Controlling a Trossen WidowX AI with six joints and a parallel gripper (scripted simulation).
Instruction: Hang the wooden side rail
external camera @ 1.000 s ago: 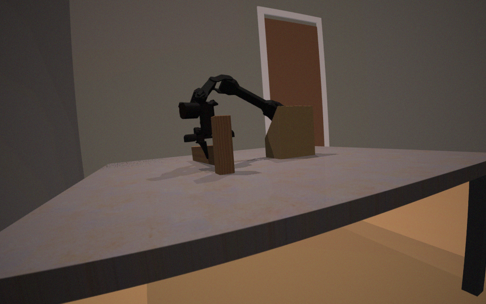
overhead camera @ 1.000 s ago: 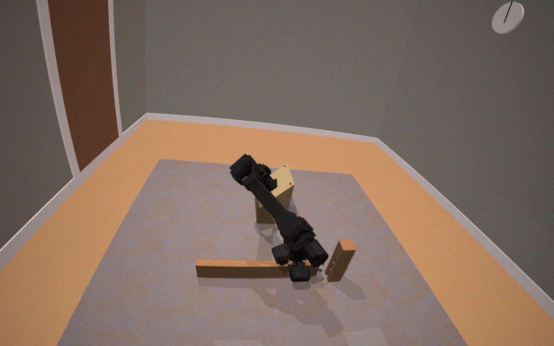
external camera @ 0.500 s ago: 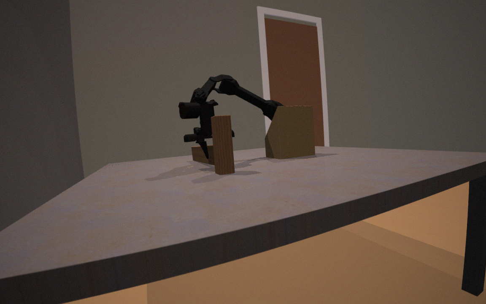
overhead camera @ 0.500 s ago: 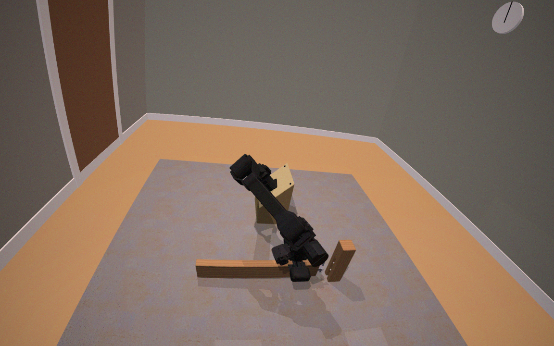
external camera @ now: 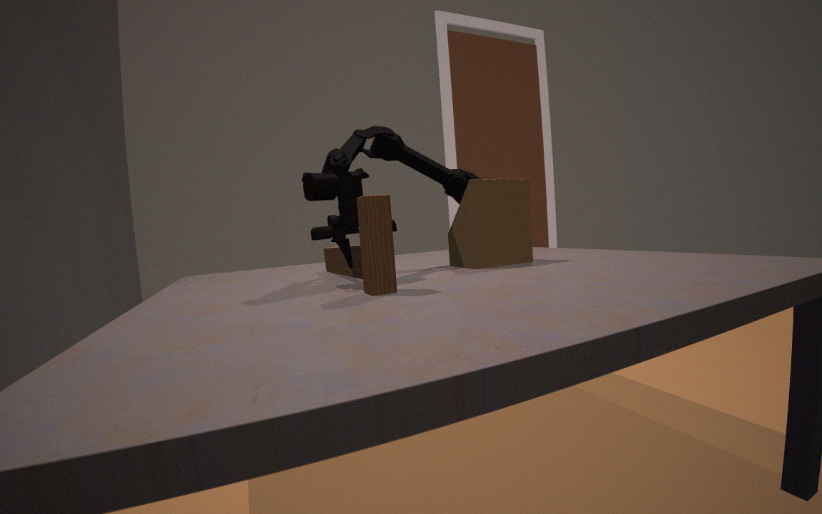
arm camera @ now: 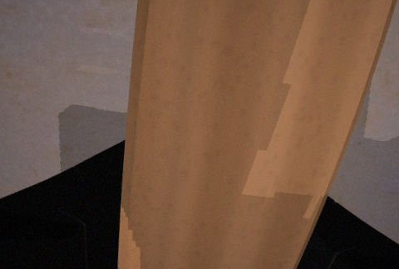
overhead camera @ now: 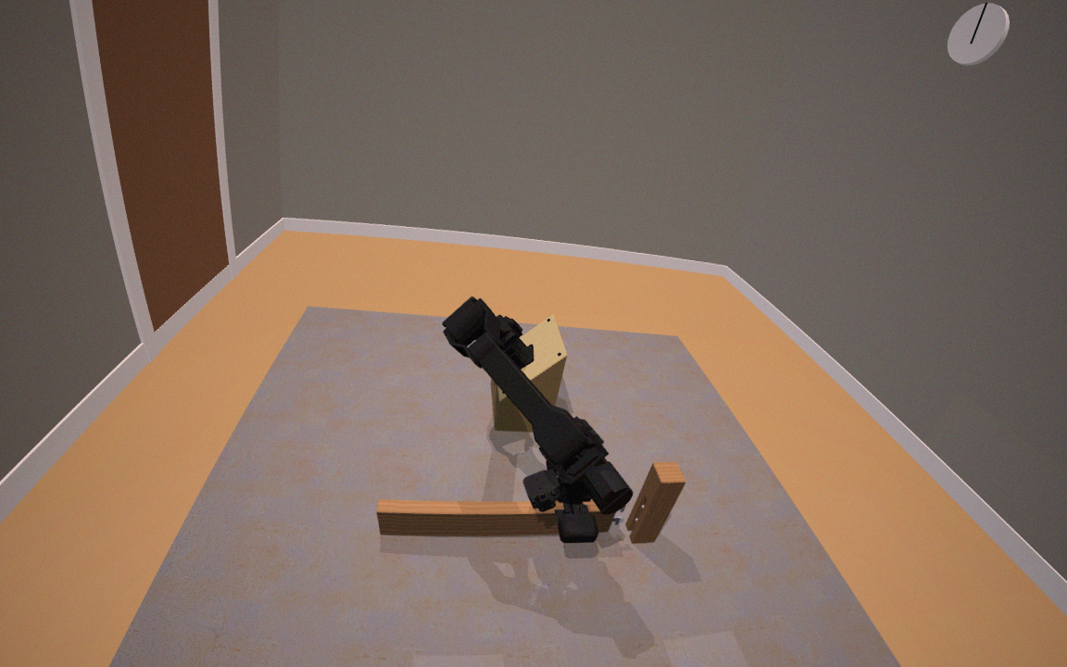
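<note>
The wooden side rail (overhead camera: 454,522) (external camera: 336,260) (arm camera: 216,95) stands on its narrow edge, its far end at the left in the top view resting on the table. My gripper (overhead camera: 558,508) (arm camera: 200,152) is shut on the rail near its hook end, one finger on each side. The steel hooks (overhead camera: 618,520) stick out from that end, just short of the headboard post (overhead camera: 659,504) (external camera: 377,245), with a small gap. The post stands upright, with small bright spots in its slotted face turned to the rail. Whether the hook end is lifted is hard to tell.
A tan block-shaped base (overhead camera: 549,341) (external camera: 500,223) stands behind the rail, with the arm reaching out from it. The grey table (overhead camera: 272,464) (external camera: 210,383) carries everything; its near edge runs across the exterior view.
</note>
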